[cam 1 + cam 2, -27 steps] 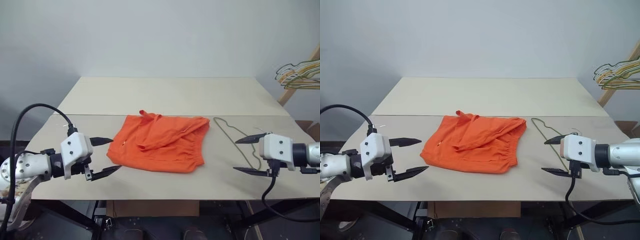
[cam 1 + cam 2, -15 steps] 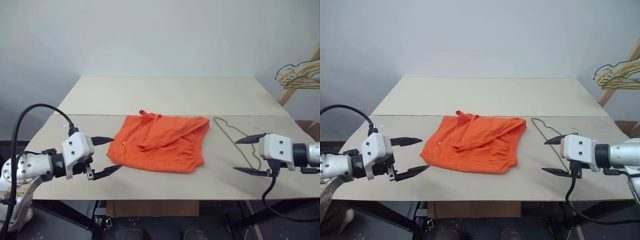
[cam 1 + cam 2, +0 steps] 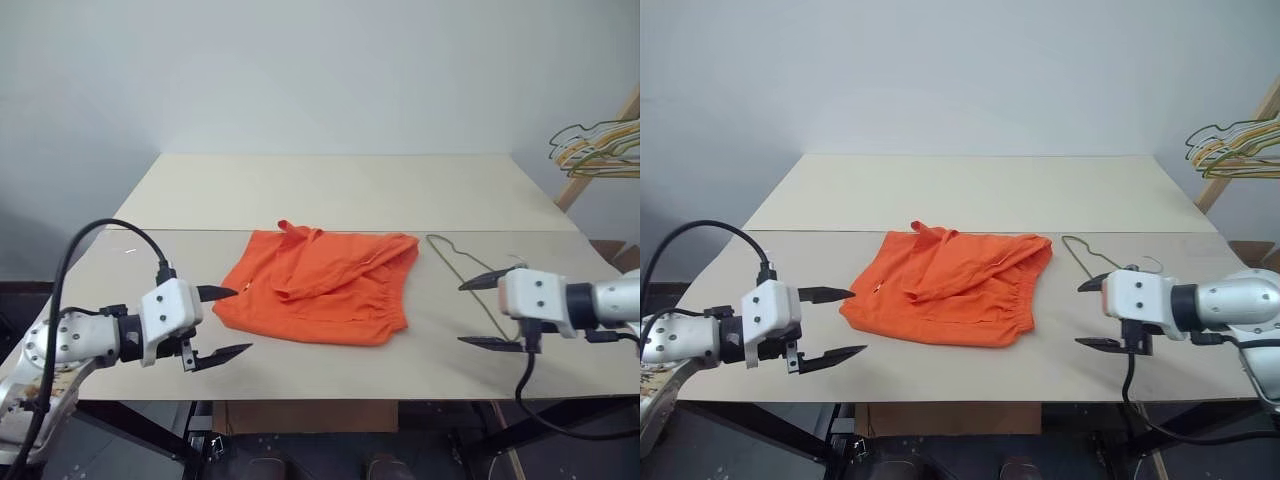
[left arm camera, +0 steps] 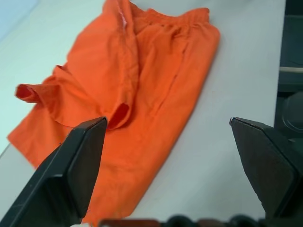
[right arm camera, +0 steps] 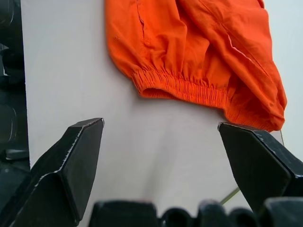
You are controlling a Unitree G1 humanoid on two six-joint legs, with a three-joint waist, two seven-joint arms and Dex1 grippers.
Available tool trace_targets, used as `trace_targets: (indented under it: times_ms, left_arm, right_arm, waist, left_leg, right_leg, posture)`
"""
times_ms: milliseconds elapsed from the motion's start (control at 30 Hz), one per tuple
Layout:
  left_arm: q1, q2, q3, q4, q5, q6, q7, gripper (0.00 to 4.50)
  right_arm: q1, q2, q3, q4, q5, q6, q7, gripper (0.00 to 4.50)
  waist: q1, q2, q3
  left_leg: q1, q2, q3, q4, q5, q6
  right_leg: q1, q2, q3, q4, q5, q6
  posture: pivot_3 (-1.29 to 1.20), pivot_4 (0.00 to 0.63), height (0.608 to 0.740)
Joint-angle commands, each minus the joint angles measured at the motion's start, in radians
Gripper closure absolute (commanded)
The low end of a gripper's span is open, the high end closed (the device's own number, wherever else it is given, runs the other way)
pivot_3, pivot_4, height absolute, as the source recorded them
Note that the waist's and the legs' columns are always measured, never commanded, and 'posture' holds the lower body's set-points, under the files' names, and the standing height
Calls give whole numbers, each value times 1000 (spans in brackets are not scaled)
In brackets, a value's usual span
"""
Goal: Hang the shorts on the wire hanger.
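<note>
Lying crumpled near the middle of the beige table (image 3: 330, 190), the orange shorts (image 3: 322, 285) rest flat on the nearer of the two tabletop panels, just past the seam between them. Their gathered elastic waistband sits at the edge toward the robot's right, and a loose fold of fabric pokes up at the far edge. The right wrist view shows that ruffled waistband (image 5: 184, 87) clearly, with bare tabletop below it.

To the right of the shorts, a little apart from them, lies the thin grey-green wire hanger (image 3: 462, 262), flat on the table. Part of it passes behind the right gripper, so its full outline cannot be made out.

The left gripper (image 3: 226, 324) hovers off the left corner of the shorts, pointing toward them, its two black fingers spread wide with nothing between them; one fingertip sits just beside the fabric's edge, though contact cannot be judged. In the left wrist view the shorts (image 4: 128, 94) spread out ahead between the splayed fingers.

The right gripper (image 3: 482, 311) hangs over the table's right side, near the hanger, also pointing inward, fingers wide apart and holding nothing.

At the far right, off the table, a bunch of pale yellow, green and white wire hangers (image 3: 595, 145) hangs on a slanted wooden pole (image 3: 600, 150).
</note>
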Motion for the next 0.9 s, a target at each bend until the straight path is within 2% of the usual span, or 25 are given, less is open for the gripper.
trace_targets:
  times_ms: [33,300,533,633,700,733,900]
  left_arm:
    - [2,27,-32,26,45,-32,-18,0]
    - [-45,35,-104,96,108,-78,-43,0]
    - [-14,44,-99,102,133,-95,-43,0]
    - [9,43,-86,100,134,-93,-36,0]
    - [18,49,-99,113,158,-92,-32,0]
    - [17,51,-110,126,179,-103,-29,0]
    - [-55,51,-177,222,291,-150,-1,0]
  right_arm:
    - [-57,47,78,-51,-56,31,-67,30]
    - [-231,190,401,39,-406,-76,-173,30]
    - [-327,275,542,167,-570,-166,-194,30]
    - [-335,301,549,206,-589,-186,-218,833]
    - [-336,307,558,233,-614,-206,-225,1607]
    - [-336,310,560,240,-625,-212,-228,1842]
    - [-339,331,555,259,-642,-215,-227,3749]
  waist:
    - [-3,0,0]
    - [-21,0,0]
    - [-22,0,0]
    - [-20,0,0]
    - [-20,0,0]
    - [-18,0,0]
    - [-15,0,0]
  left_leg:
    - [0,0,0,0,0,0]
    - [-2,1,1,0,0,0]
    - [-10,2,1,0,0,0]
    - [-11,3,1,0,0,0]
    - [-10,3,1,0,0,0]
    - [-10,3,1,1,0,0]
    - [-8,3,1,1,0,0]
  right_leg:
    - [0,0,0,0,0,0]
    - [-5,5,1,1,1,-2]
    - [-14,7,3,4,2,-5]
    - [-15,8,3,5,3,-5]
    - [-15,8,3,7,2,-6]
    - [-15,8,3,8,2,-6]
    - [-15,9,3,11,2,-7]
  posture:
    - [-15,0,740]
    - [-21,0,740]
    - [15,0,740]
    - [22,0,740]
    - [28,0,740]
    - [29,0,740]
    - [25,0,740]
